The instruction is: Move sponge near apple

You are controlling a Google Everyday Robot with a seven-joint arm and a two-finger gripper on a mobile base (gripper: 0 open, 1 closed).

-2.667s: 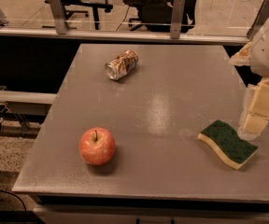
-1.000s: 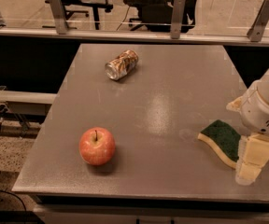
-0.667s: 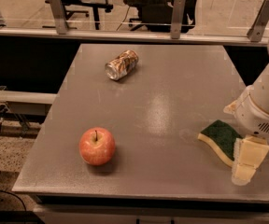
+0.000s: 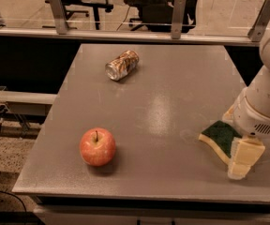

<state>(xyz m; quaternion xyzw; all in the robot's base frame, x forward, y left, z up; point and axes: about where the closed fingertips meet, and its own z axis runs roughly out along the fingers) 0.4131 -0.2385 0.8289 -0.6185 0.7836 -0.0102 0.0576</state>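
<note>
The sponge (image 4: 218,136), dark green on top with pale yellow foam below, lies flat on the grey table (image 4: 172,88) near its right front edge. The red-orange apple (image 4: 97,146) stands upright at the front left of the table, well apart from the sponge. My cream gripper (image 4: 242,157) hangs from the white arm (image 4: 266,102) at the sponge's right near end and covers that end. Whether it touches the sponge does not show.
A crushed silver-and-brown can (image 4: 122,64) lies on its side at the table's far left centre. A rail with metal posts (image 4: 178,17) runs behind the table, with chairs beyond it. The table's right and front edges are close to the gripper.
The gripper has come down almost straight to the sponge's near right end, then shifted slightly left. Sponge, apple and can have stayed put.
</note>
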